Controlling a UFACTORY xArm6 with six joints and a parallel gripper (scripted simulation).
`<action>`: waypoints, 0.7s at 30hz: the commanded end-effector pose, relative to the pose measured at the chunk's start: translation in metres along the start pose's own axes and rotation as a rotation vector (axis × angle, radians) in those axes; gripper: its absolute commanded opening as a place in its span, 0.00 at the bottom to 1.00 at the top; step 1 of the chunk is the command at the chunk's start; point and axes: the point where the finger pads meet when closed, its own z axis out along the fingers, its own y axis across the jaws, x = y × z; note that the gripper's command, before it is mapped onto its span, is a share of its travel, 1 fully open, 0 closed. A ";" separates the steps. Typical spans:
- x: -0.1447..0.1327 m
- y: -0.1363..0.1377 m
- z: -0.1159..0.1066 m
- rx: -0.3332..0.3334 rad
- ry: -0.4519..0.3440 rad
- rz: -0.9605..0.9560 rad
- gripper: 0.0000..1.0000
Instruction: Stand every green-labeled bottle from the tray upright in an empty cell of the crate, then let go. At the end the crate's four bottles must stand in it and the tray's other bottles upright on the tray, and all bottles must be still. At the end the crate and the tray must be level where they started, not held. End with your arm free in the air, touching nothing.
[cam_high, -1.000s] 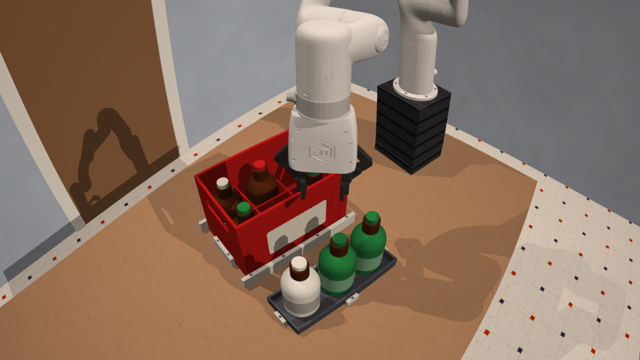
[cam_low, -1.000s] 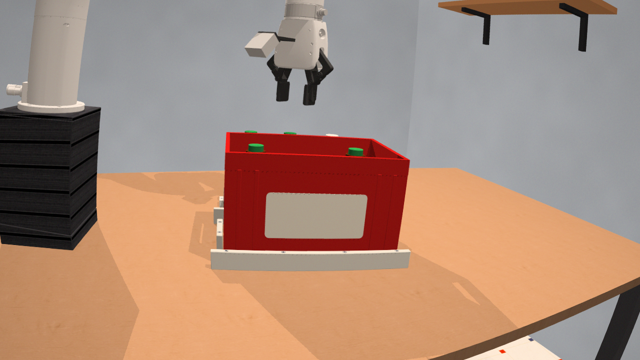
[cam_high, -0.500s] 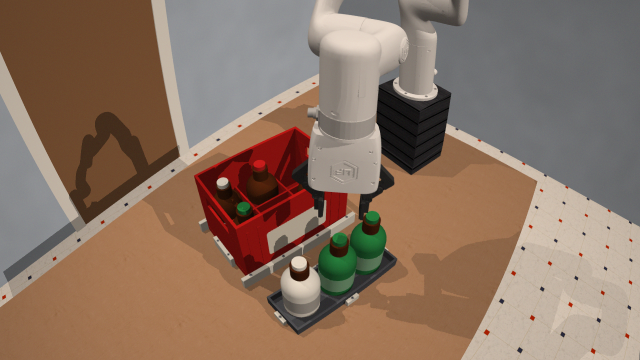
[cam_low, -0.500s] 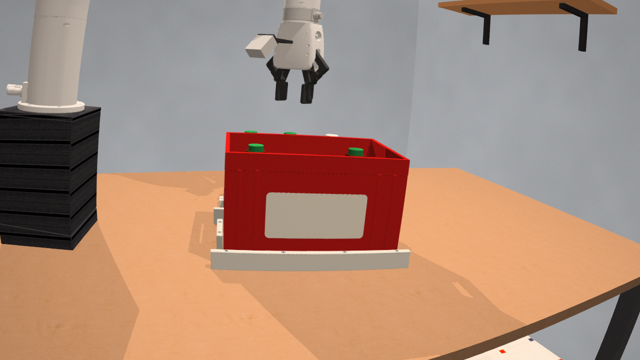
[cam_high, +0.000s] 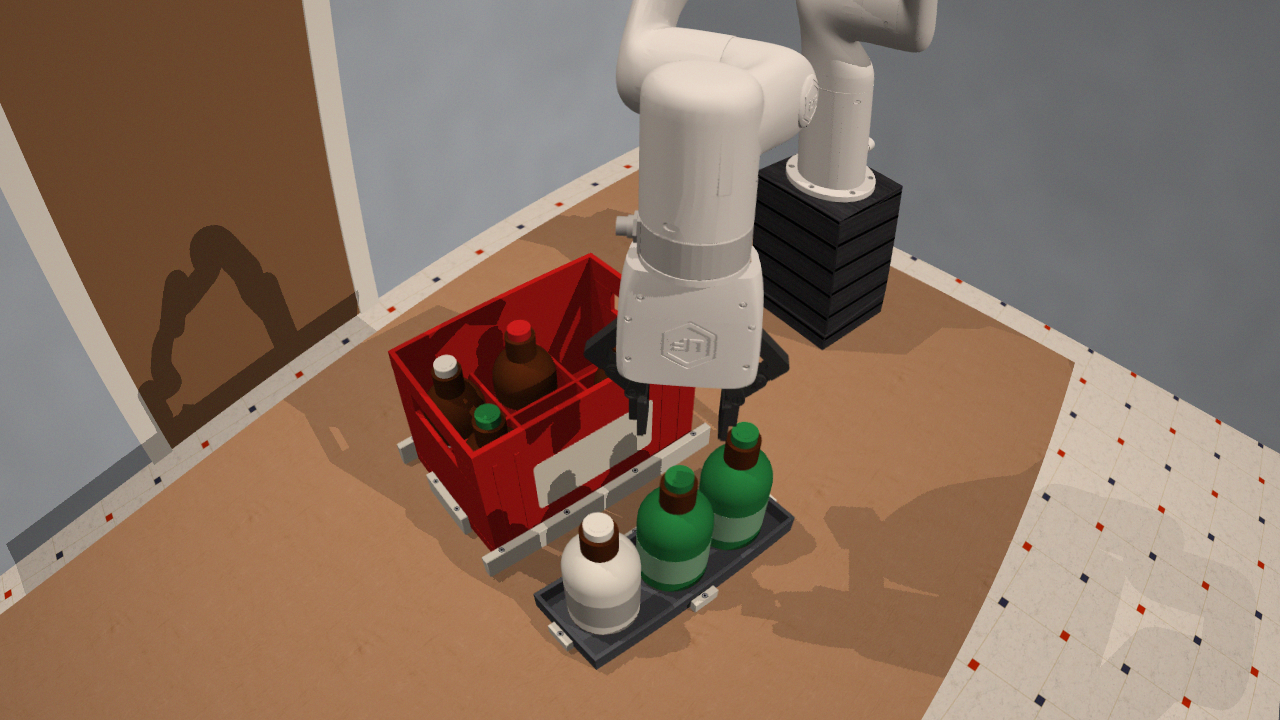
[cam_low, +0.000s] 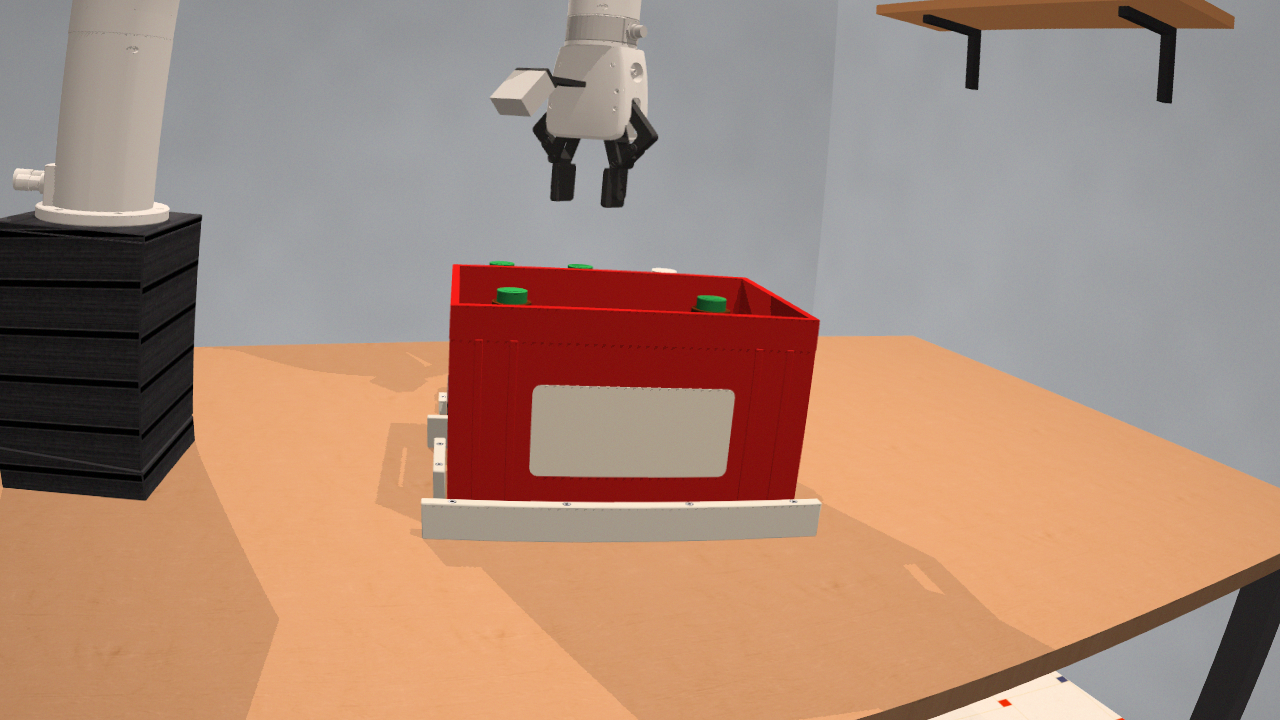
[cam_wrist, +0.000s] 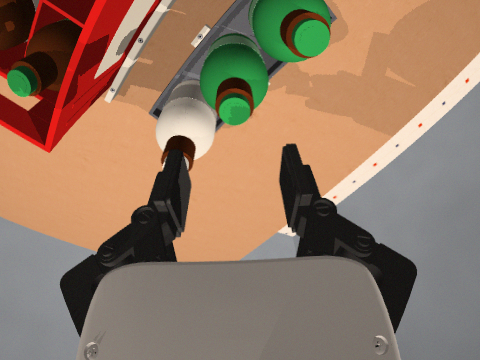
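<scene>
Two green-labeled bottles stand upright on the dark tray, next to a white-labeled bottle. The red crate sits beside the tray. It holds brown bottles with a white cap, a red cap and a green cap; the exterior view shows two green caps in it. My gripper is open and empty, high above the crate's tray-side edge and the tray.
Beige stop rails line the crate's base. The arm's black pedestal stands behind the crate. A wall shelf hangs high at the right. My arm hides the crate's right-hand end in the top view.
</scene>
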 end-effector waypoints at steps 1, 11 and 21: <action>-0.002 -0.001 -0.001 0.002 -0.004 0.000 0.65; -0.002 -0.001 0.002 0.001 -0.004 0.000 0.65; -0.002 -0.001 0.012 0.001 -0.004 0.000 0.65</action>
